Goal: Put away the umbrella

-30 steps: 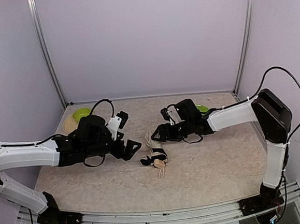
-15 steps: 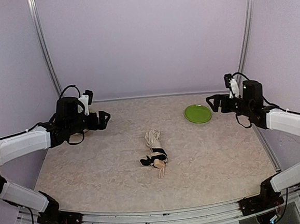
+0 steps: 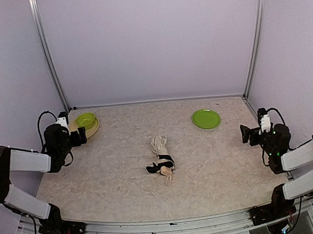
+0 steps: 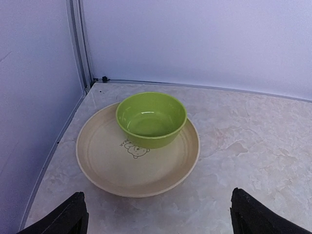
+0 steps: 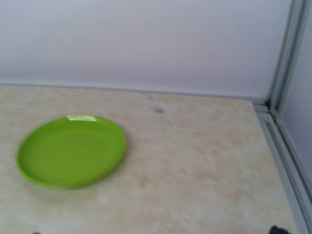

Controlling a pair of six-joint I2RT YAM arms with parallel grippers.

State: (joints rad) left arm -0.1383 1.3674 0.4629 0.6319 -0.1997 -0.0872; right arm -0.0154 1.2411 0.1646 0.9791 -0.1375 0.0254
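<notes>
Tabletop [image 3: 220, 166] umbrella [image 3: 160, 155] between far-off grippers [image 3: 82, 136] [image 3: 246, 134]

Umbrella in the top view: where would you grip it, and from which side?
Probably the cream canopy of the umbrella, from straight above, jaws across its narrow width. It lies flat, folded, long axis running near to far, wooden knob at the near end; the bundle is the thickest part.

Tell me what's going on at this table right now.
Nothing is being handled. The umbrella lies folded in the middle of the table, untouched. The left fingers are open and empty, facing the green bowl on its beige plate. The right fingers are open and empty near the green plate.
</notes>
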